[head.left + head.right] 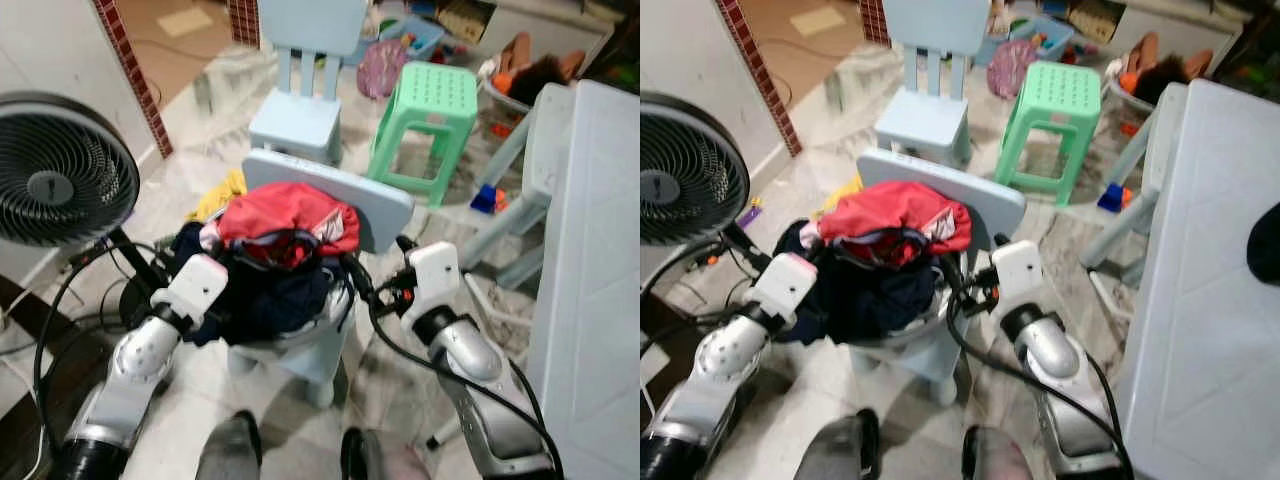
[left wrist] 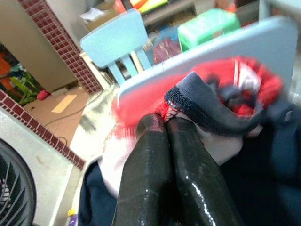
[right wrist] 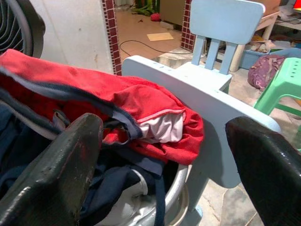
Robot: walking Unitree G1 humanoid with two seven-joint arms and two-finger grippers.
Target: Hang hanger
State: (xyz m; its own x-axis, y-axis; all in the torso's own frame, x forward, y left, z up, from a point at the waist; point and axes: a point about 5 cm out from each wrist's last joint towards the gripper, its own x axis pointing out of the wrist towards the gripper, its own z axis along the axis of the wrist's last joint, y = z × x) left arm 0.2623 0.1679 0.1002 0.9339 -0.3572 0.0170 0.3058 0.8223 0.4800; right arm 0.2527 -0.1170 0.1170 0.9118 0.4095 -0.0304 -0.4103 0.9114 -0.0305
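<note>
A pile of clothes lies on a small pale blue chair (image 1: pixel 385 205) right in front of me. A red garment (image 1: pixel 290 215) with a white lining tops the pile, and dark navy clothes (image 1: pixel 265 295) lie under it. My left gripper (image 2: pixel 165 121) is shut, its fingertips pressed together against the red garment's navy-edged hem at the pile's left side. My right gripper (image 3: pixel 164 125) stands open at the pile's right side, beside the chair's backrest, with nothing between its fingers (image 3: pixel 61 179).
A black floor fan (image 1: pixel 55 180) stands close on the left with cables on the floor. Behind the pile are a second blue chair (image 1: pixel 300 110), a green stool (image 1: pixel 430 110) and toys. A white table (image 1: pixel 590 250) bounds the right. Yellow cloth (image 1: pixel 222 195) lies at the back of the pile.
</note>
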